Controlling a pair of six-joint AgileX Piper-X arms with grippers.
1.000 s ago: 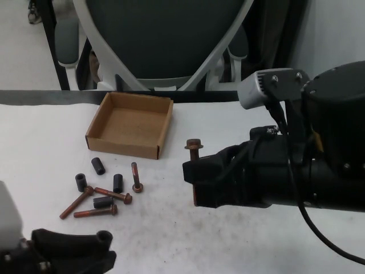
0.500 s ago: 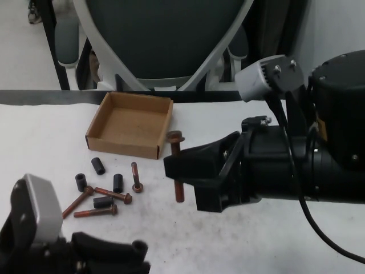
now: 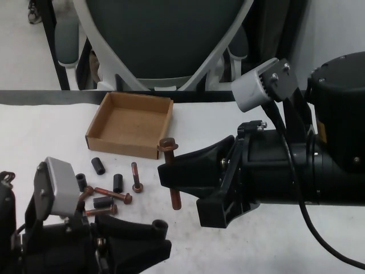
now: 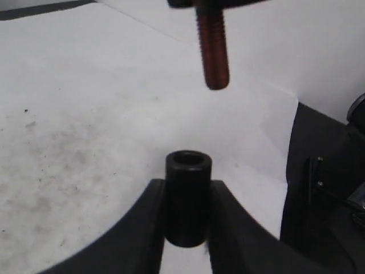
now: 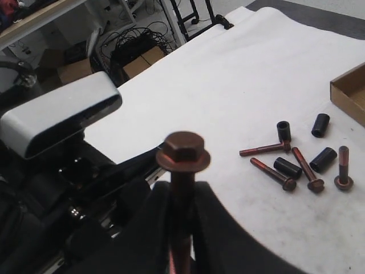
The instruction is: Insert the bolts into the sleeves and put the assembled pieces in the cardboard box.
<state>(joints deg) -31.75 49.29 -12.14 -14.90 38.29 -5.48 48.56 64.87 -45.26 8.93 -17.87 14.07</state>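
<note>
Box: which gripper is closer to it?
Right. The right gripper, holding a bolt, hangs just off the near corner of the box; the left gripper, holding a sleeve, sits farther off, nearer the camera.

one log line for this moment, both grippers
left gripper: shut on upright black cylindrical sleeve | right gripper: shut on copper-coloured hex-head bolt, tip clear of sleeve | step: not inserted yet

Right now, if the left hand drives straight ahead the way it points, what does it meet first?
Probably the copper-coloured threaded bolt hanging from the right hand, roughly in line beyond the short black cylindrical sleeve in the left hand. Depth is unclear: it might pass under the bolt's tip.
</note>
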